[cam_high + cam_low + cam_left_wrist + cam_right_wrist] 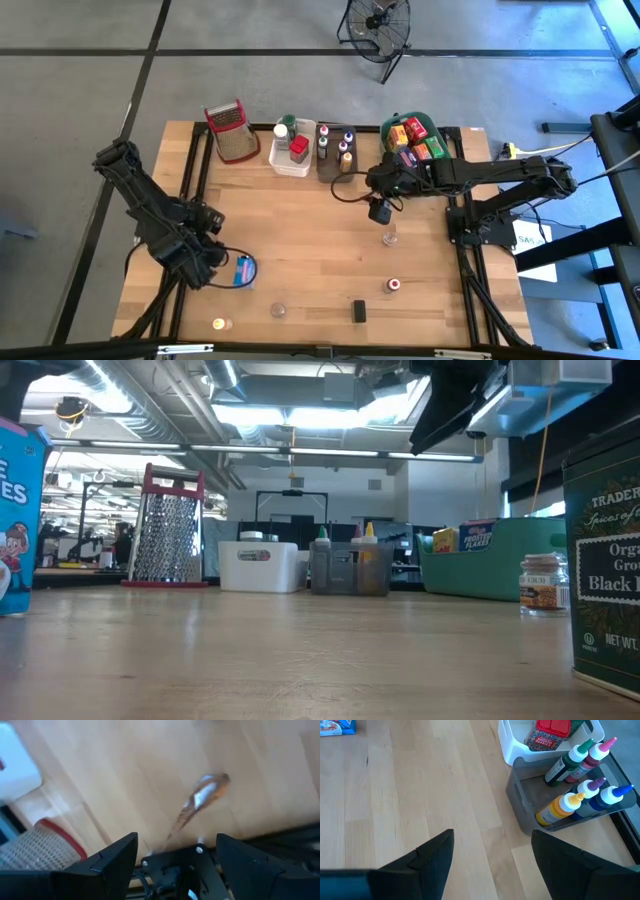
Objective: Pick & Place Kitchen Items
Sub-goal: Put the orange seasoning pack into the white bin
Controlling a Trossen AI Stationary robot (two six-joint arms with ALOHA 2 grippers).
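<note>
The right claw (381, 211) is hanging with its fingers apart and empty above the wooden worktop (300, 240), and the small clear glass spice jar (389, 237) is standing just below it, toward the near edge. That jar is likely light, rigid and slick, so gripping across its body under the cap looks safest. The grey bin of colour-capped squeeze bottles (580, 795) is sitting close on the far side, leaving open wood all around the jar. The left claw (207, 262) is moving, open, beside a blue flat packet (243, 270).
</note>
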